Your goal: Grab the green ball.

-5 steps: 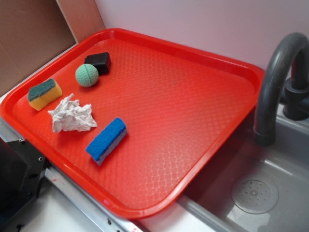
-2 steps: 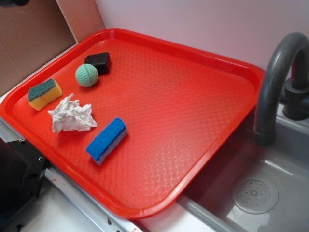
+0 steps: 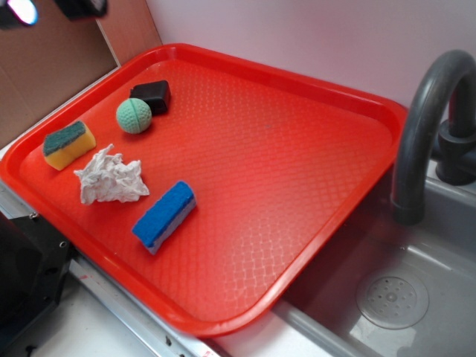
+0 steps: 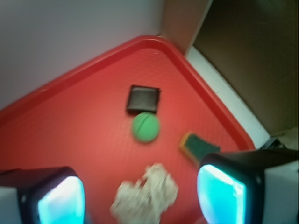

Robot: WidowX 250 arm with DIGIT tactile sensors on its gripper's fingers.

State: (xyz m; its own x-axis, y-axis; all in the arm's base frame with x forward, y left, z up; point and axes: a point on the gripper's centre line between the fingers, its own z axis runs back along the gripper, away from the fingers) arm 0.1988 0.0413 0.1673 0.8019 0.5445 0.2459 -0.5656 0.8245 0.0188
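The green ball (image 3: pixel 134 115) is a small mint-green ribbed ball on the red tray (image 3: pixel 297 149), near its back left corner, next to a black block (image 3: pixel 152 96). In the wrist view the ball (image 4: pixel 145 127) lies ahead of the gripper, just below the black block (image 4: pixel 143 99). My gripper (image 3: pixel 52 9) shows only at the top left edge of the exterior view, high above the tray. In the wrist view the gripper (image 4: pixel 140 198) is open and empty, its two fingers with cyan pads wide apart, above the crumpled paper (image 4: pixel 147 193).
A yellow sponge with a dark green top (image 3: pixel 68 144), a crumpled white paper (image 3: pixel 110 178) and a blue sponge (image 3: pixel 165 215) lie on the tray's left part. A grey faucet (image 3: pixel 428 126) and a sink (image 3: pixel 394 297) are to the right. A brown board (image 3: pixel 44 67) stands behind.
The gripper has come into the exterior view at the top left corner; it was out of view one second ago. The objects on the tray have not moved.
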